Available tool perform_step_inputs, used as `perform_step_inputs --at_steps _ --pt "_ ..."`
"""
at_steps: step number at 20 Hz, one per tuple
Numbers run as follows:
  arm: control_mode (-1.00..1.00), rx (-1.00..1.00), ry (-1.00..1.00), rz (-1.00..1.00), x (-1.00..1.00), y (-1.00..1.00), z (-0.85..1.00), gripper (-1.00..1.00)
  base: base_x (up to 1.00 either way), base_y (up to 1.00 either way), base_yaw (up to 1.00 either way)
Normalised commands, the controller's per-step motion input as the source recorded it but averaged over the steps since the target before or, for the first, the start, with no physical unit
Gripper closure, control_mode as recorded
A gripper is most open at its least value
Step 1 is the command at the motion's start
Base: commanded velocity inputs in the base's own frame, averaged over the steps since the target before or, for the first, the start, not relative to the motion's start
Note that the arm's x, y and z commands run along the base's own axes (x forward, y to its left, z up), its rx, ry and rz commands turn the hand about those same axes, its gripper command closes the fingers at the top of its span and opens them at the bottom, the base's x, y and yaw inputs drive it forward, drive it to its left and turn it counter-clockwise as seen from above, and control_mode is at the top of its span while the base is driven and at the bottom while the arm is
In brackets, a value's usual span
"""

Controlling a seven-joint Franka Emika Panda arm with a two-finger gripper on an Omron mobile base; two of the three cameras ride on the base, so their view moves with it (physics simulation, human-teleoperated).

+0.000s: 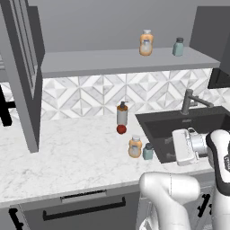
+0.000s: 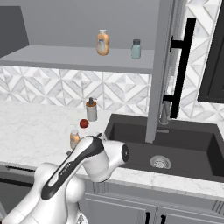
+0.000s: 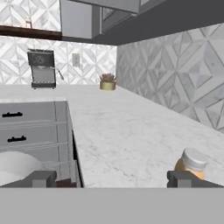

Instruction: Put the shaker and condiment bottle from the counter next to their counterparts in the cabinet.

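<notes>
- Hand [image 3: 112, 178] is spread wide and holds nothing; it hangs low by the desk's front edge, next to the sink [image 1: 197, 128], looking along the desk.
- Bottle [image 1: 135, 147] stands upright on the desk [image 1: 67, 152] near the front edge, just left of the sink's front corner; in the hand view it [image 3: 191, 164] sits close by the hand's right fingertip [image 3: 181, 178].
- Shaker [image 1: 148, 151] stands just beside the bottle, on its sink side, apart from the hand.
- Twin bottle [image 1: 146, 43] and twin shaker [image 1: 178, 46] stand a little apart on the cabinet shelf [image 1: 90, 60] above, toward its right end.
- Pump dispenser [image 1: 121, 113] stands near the desk's back edge with a small red ball [image 1: 121, 129] in front of it.
</notes>
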Motion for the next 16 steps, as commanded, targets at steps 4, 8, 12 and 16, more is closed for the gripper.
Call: perform_step_inputs --at_steps 4,8,12,16 --pt "-1.00 0.04 0.03 0.00 0.01 0.00 -0.17 -1.00 0.00 0.00 0.00" --pt "-1.00 0.02 0.04 0.00 0.02 0.00 -0.15 -1.00 0.00 0.00 0.00" --pt "-1.00 0.01 0.07 0.00 0.09 0.00 -0.08 -1.00 0.00 0.00 0.00" --pt "-1.00 0.00 0.11 0.02 0.16 0.01 -0.02 -1.00 0.00 0.00 0.00"
